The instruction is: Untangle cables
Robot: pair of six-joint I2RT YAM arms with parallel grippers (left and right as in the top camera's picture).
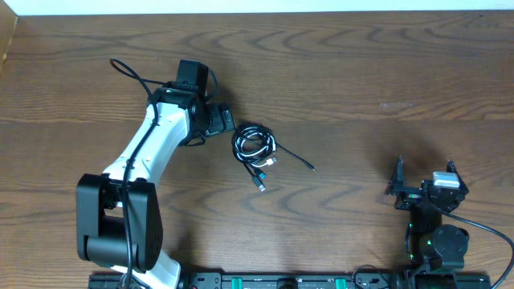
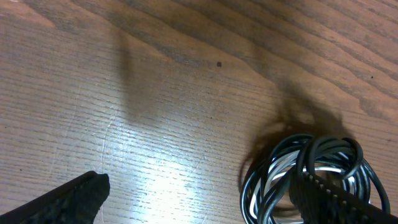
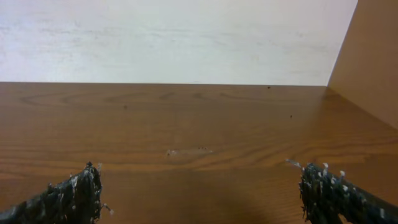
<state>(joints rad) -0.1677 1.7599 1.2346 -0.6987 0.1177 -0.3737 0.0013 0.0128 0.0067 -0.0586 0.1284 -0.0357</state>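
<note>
a dark wood-grain table (image 1: 361, 64) fills the overhead view, with a pale wall (image 3: 186, 37) behind it in the right wrist view. at the left, the white left arm (image 1: 148, 152) reaches up and across, and the left gripper (image 1: 225, 120) hangs just beside the upper left edge of the cables (image 1: 255, 148). its claw is released: in its wrist view the two fingers (image 2: 68, 199) stand wide apart with nothing clamped between them. one finger is over the near edge of the coil, though i cannot tell whether it touches.

the cables lie near the middle of the table as one small tight bundle of black loops with a white cord threaded through. a thin black tail (image 1: 297, 159) runs off to the right, and short plug ends (image 1: 261, 185) poke out below. far to the right, well apart from the bundle, the right gripper (image 1: 424, 175) sits near the table's front edge, its claw also released and empty.

the cords look light, limp and thin, so i judge the whole clump would drag along if one loop were pulled. the glossy jacket may slip in a loose pinch. the better hold is probably a free end, the tail or a plug, while the other claw pins the coil.
</note>
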